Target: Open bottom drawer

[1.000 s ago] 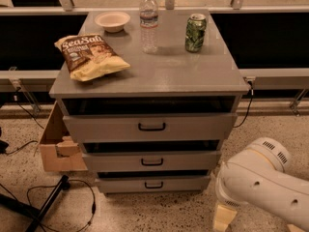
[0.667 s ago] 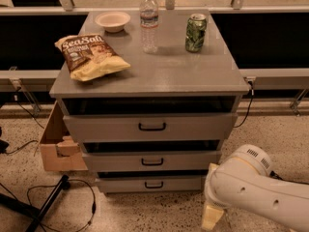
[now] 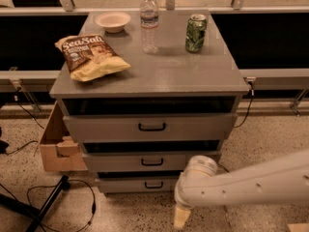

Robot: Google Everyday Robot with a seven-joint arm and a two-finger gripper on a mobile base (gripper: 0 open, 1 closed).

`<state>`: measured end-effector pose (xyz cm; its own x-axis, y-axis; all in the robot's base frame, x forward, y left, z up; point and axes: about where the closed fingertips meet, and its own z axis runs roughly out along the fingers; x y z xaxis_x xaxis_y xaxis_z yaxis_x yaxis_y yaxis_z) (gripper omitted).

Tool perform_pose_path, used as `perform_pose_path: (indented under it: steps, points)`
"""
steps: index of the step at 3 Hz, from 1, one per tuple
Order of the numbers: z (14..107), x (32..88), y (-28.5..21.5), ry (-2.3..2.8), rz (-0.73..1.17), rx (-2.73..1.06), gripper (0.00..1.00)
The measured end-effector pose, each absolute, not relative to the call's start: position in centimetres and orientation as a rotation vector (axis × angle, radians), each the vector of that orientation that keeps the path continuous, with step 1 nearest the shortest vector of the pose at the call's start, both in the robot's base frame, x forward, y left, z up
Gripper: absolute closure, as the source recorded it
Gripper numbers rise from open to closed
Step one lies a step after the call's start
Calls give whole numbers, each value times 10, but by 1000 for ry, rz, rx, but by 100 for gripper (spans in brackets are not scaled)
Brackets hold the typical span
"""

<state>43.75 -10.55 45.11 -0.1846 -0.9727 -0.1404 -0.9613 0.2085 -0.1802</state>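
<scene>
The grey cabinet (image 3: 145, 76) has three drawers. The bottom drawer (image 3: 125, 184) is the lowest and narrowest front, with a small black bar handle (image 3: 153, 184), and it sits pushed in. My white arm (image 3: 251, 182) reaches in from the right, low over the floor. My gripper (image 3: 181, 216) hangs down just below the bottom drawer's front, left of its right corner, not on the handle. The middle drawer (image 3: 149, 161) and top drawer (image 3: 149, 127) are above it.
On the cabinet top lie a chip bag (image 3: 91, 57), a small bowl (image 3: 113, 21), a water bottle (image 3: 149, 22) and a green can (image 3: 195, 33). A cardboard box (image 3: 55, 146) stands left of the cabinet. Black cables (image 3: 53, 197) lie on the speckled floor.
My arm and gripper have moved left along the floor, from right of the cabinet to in front of the bottom drawer's right end. The drawers have not moved.
</scene>
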Motion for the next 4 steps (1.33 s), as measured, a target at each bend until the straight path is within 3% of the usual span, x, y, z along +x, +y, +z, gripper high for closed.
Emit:
perform_pose_path:
  steps: [2,4]
  points:
    - [339,486,-70,2302,-75,-1823,0]
    - [313,487,-76,2334,-25,-1812,0]
